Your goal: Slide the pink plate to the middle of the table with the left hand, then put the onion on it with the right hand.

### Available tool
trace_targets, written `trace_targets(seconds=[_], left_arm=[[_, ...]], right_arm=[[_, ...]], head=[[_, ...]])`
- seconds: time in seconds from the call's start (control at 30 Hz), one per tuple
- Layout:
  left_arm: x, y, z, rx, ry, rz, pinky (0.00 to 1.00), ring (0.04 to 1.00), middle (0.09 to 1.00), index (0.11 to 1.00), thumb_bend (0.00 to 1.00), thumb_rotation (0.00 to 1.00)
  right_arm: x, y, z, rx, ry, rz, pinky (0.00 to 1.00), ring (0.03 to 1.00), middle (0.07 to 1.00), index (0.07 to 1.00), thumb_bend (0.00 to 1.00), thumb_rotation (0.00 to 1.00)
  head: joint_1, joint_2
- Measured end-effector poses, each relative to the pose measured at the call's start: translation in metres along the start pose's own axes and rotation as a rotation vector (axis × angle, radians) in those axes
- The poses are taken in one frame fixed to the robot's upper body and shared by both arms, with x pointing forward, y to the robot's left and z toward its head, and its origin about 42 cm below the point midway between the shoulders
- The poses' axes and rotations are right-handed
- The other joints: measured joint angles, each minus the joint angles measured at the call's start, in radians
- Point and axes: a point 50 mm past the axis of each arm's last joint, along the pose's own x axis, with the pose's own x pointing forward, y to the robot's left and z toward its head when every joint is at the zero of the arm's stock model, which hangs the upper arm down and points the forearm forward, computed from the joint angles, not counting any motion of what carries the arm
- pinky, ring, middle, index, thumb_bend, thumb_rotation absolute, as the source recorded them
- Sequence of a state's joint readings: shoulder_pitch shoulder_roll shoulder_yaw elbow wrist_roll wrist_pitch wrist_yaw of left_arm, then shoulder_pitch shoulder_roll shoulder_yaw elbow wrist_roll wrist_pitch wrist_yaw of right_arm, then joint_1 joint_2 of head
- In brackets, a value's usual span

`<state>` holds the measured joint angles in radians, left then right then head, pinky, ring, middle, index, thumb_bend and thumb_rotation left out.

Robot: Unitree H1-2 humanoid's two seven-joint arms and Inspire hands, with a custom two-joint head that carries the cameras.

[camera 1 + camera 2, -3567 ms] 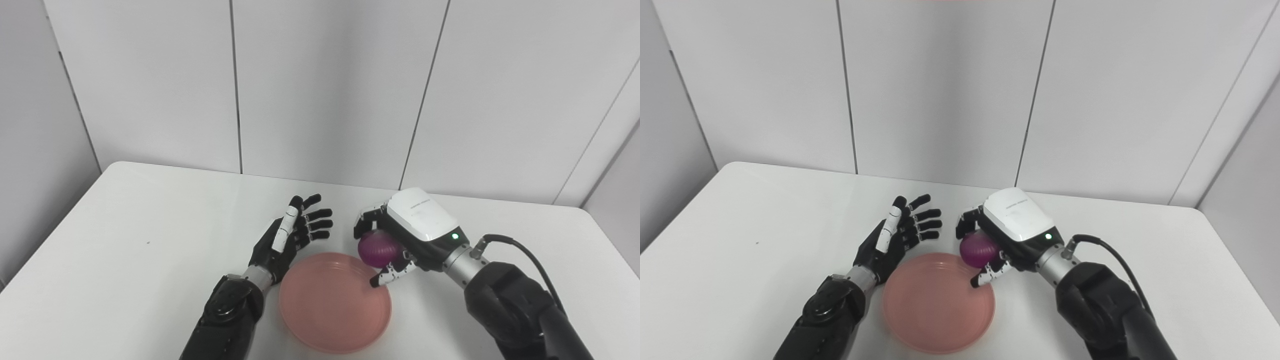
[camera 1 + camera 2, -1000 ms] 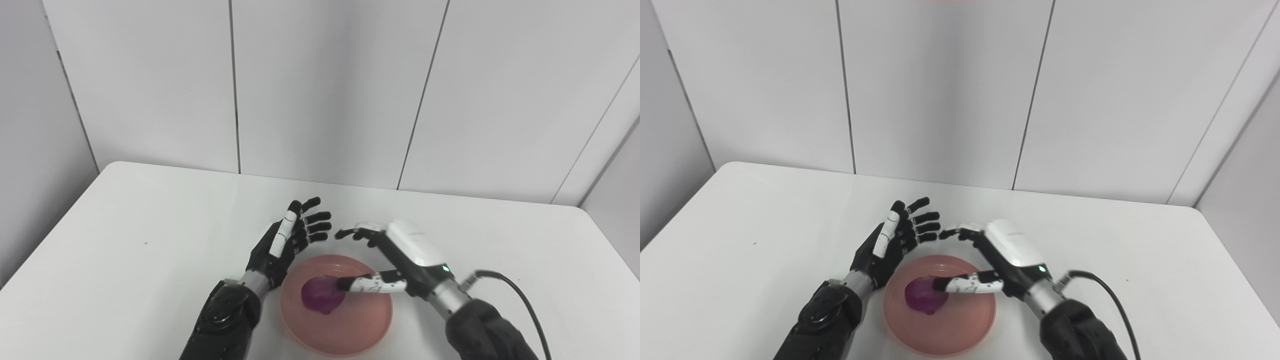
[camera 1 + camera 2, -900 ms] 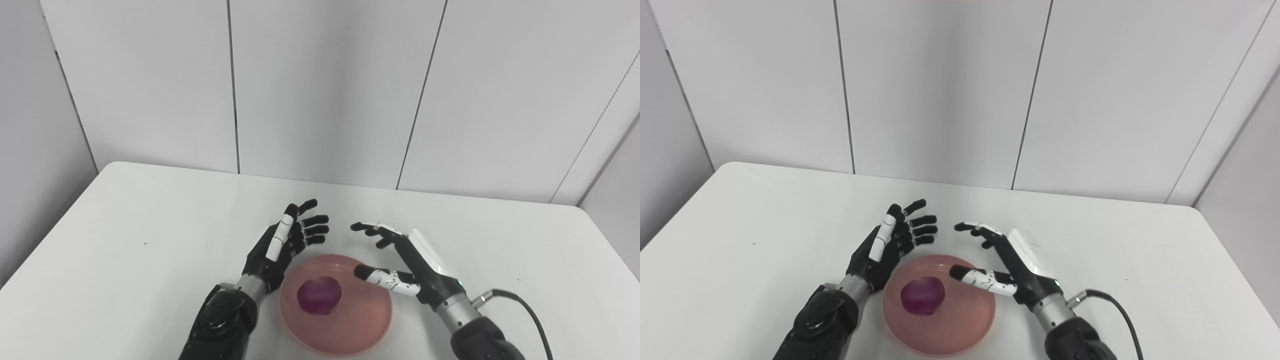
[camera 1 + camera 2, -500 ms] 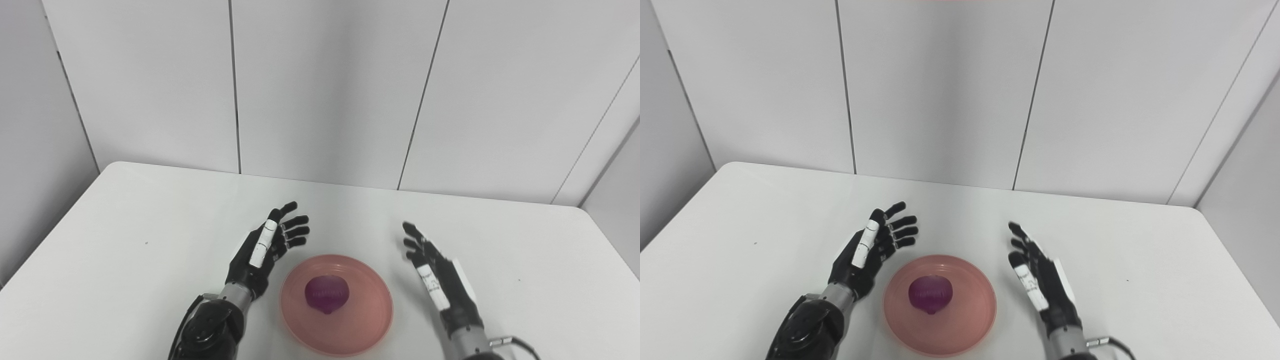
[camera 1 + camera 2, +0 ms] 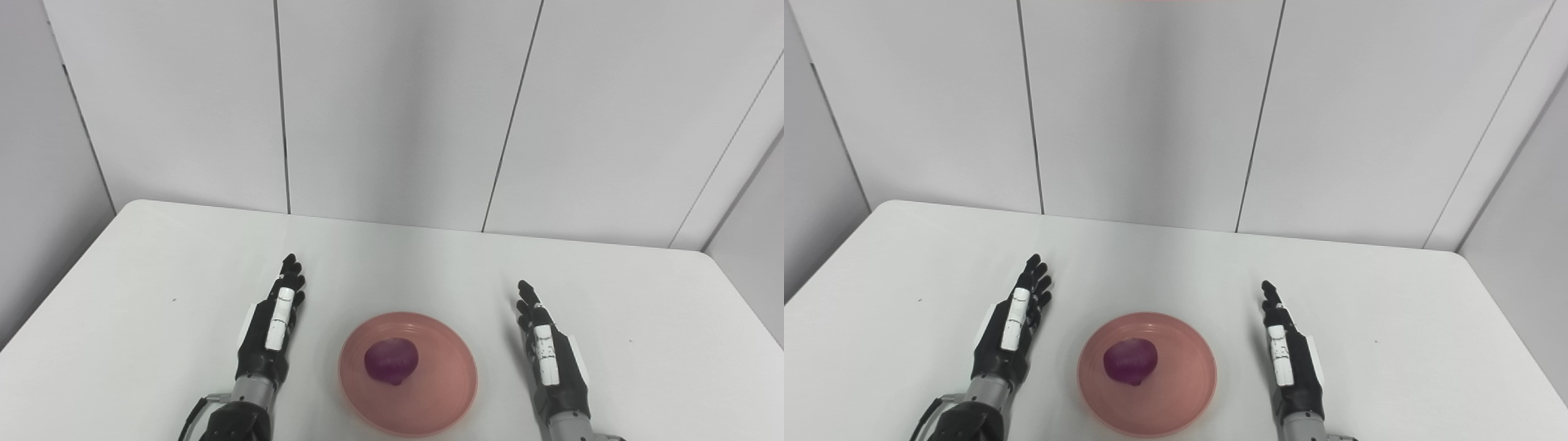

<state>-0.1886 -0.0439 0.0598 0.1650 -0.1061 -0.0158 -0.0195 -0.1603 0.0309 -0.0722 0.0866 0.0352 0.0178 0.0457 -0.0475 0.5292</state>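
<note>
On the pink plate (image 5: 450, 392), mid-surface, the onion (image 5: 391, 360) sits — both steps look done. Your left hand (image 5: 271, 331) and right hand (image 5: 549, 362) flank it, empty, fingers straight — just withdraw.

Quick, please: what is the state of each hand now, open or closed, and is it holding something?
Left hand: open, fingers straight, holding nothing.
Right hand: open, fingers straight, holding nothing; the onion lies on the pink plate.
</note>
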Motion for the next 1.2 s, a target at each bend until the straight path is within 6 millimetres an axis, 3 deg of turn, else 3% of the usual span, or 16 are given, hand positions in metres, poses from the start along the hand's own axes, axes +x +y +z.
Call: trace_targets(seconds=[0.23, 0.67, 1.2], left_arm=[[-0.02, 0.004, 0.001, 0.01, 0.016, -0.003, 1.0, 1.0, 1.0, 1.0, 0.78, 0.91], [-0.045, 0.016, 0.01, 0.009, 0.084, -0.016, 1.0, 1.0, 1.0, 1.0, 0.77, 0.91], [-0.073, 0.033, 0.021, -0.077, 0.123, 0.015, 1.0, 1.0, 1.0, 1.0, 0.74, 0.91]], right_arm=[[-0.014, -0.002, -0.001, 0.102, 0.013, -0.057, 1.0, 1.0, 1.0, 1.0, 0.86, 0.99], [-0.046, -0.006, -0.006, 0.096, 0.024, -0.091, 1.0, 1.0, 1.0, 1.0, 0.78, 0.98], [-0.082, -0.025, -0.006, 0.029, 0.043, -0.092, 1.0, 1.0, 1.0, 1.0, 0.86, 0.94]], head=[[-0.012, 0.009], [-0.034, 0.028], [-0.052, 0.044]])
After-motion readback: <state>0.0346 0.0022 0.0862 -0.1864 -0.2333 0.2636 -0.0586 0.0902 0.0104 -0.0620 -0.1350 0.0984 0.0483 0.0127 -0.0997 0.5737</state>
